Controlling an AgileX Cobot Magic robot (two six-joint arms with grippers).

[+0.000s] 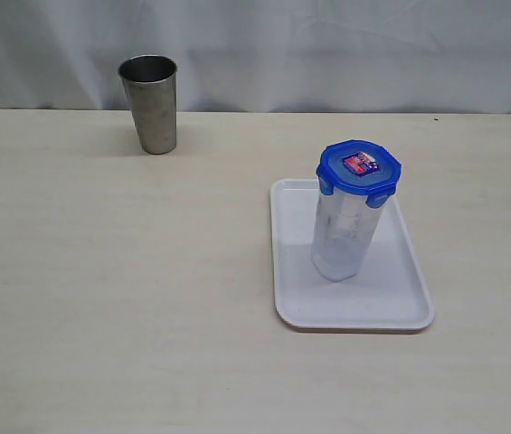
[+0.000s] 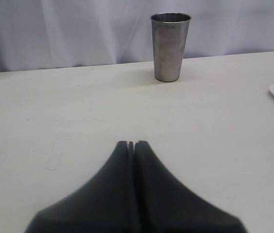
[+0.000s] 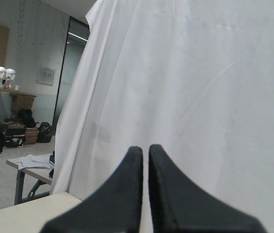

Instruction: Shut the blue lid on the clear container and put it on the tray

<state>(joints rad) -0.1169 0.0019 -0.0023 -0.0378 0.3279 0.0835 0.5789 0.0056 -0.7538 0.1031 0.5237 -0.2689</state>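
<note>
Only exterior shows blue lid (image 1: 359,165), clear container (image 1: 344,242).

I can read no words or numbers anywhere. The only label I see is a small red-and-white sticker (image 1: 360,164) on top of the blue lid (image 1: 360,179), its print too small to read.

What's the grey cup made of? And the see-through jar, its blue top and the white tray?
The grey cup looks like metal, probably steel: dull silvery sheen, smudged. The jar seems clear plastic: the white tray shows through it. The blue lid seems glossy plastic, with snap flaps. The white tray is likely smooth plastic, but that is less sure.
</note>
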